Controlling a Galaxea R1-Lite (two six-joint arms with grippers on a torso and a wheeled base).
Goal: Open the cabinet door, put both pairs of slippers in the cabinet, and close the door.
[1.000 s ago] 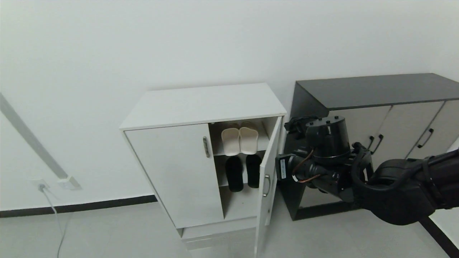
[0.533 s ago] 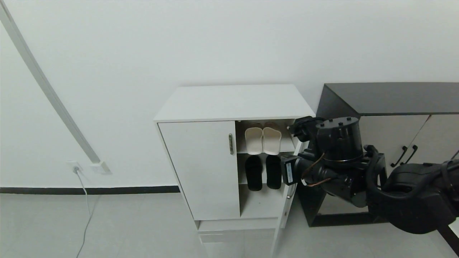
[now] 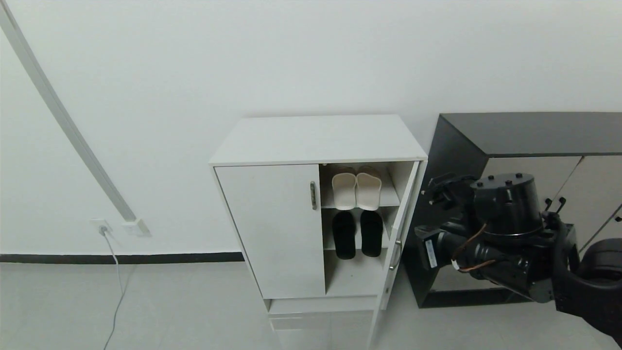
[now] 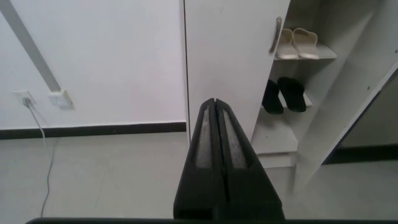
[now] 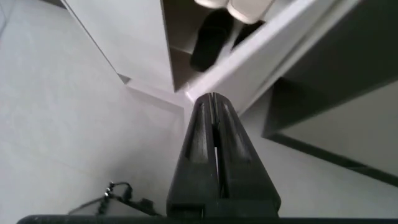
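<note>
Both pairs are already inside the cabinet [image 3: 316, 138], and its right-hand door [image 3: 404, 214] is standing open. The left pincer [image 4: 214, 102] is pointing toward the cabinet with its fingers pressed flat together, gripping nothing. Ahead of it and well apart, the closed door [image 4: 227, 56] is facing its tips. Past that door the beige slippers [image 4: 297, 43] are sitting side by side on the upper shelf, with the black slippers [image 4: 285, 94] lying on the shelf beneath. The right pincer [image 5: 213, 98] is pinched down to a hairline slit and is carrying nothing. The open door's edge is running across just beyond its tips, very near and perhaps touching, though this angle is not letting me tell. In the head view the right arm [image 3: 505, 233] is hovering on the outer side of the open door, in front of the dark sideboard [image 3: 529, 131]. The door handle [image 3: 394, 254] is sitting between the arm and the shelves. Far off to the left pincer's side, a wall socket [image 3: 101, 226] is trailing a cable to the floor.
</note>
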